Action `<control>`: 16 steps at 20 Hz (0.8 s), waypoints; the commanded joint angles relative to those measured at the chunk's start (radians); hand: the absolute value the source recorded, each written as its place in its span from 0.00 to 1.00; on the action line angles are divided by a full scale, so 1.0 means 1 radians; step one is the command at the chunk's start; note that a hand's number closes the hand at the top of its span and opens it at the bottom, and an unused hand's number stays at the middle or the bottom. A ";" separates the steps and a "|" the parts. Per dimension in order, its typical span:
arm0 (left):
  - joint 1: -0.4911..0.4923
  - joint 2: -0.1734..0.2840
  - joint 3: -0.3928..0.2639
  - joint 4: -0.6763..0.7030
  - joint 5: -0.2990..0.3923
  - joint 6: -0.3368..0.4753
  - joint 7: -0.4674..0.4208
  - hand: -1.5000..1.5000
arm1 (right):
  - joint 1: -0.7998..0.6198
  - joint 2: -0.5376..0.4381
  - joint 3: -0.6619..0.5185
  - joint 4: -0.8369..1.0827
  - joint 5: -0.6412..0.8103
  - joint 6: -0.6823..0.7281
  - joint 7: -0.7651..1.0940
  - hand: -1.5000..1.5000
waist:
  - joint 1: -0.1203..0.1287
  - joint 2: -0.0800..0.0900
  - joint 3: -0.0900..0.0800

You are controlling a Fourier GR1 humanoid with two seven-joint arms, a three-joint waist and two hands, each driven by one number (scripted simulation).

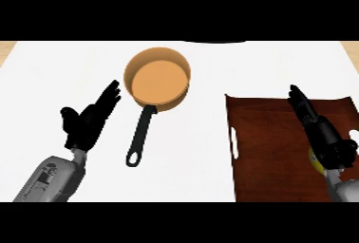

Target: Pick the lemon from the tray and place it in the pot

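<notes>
Head view shows the right hand (319,126) stretched over the tray (270,142), fingers straight and pointing toward the tray's far edge, holding nothing. A lemon (316,161) shows only as a small yellow sliver at the wrist's left side, a little right of the tray's middle and toward its near edge; most of it is hidden under the hand and forearm, so its long axis cannot be told. It lies below and behind the fingertips, so the hand would likely need to draw back toward the near edge before closing on it.

This hand is plainly the nearer one. The left hand (88,121) rests open on the counter (56,66) well apart from the tray, fingers up, to the left of the pot (157,78).

That pot sits toward the counter's far edge, between the two hands, its black handle (140,135) running toward the near edge. It holds nothing, so the placing is not yet done; the carry would go left and away from the tray.

Counted: one lemon, one tray, one pot, two hands.
</notes>
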State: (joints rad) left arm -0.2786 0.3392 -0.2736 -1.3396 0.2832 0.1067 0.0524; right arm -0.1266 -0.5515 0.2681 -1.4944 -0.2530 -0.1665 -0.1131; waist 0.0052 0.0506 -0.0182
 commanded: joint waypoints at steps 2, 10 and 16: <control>0.084 0.008 -0.004 0.010 -0.016 -0.019 0.010 0.50 | 0.092 -0.035 -0.055 0.024 -0.041 0.061 0.007 1.00 | -0.010 -0.052 0.018; 0.144 0.010 0.004 0.052 0.007 -0.040 0.019 0.50 | 0.168 -0.020 -0.261 -0.019 0.168 -0.422 -0.116 0.00 | -0.072 -0.063 0.017; 0.202 0.026 -0.006 -0.001 -0.005 -0.068 0.013 0.50 | 0.400 0.110 -0.289 -0.341 0.114 -0.454 -0.320 0.00 | -0.034 -0.058 0.018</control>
State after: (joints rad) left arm -0.1151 0.3508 -0.2875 -1.3263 0.2740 0.0610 0.0694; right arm 0.1399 -0.4763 0.0017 -1.6572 -0.1460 -0.5749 -0.3583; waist -0.0431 -0.0102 0.0000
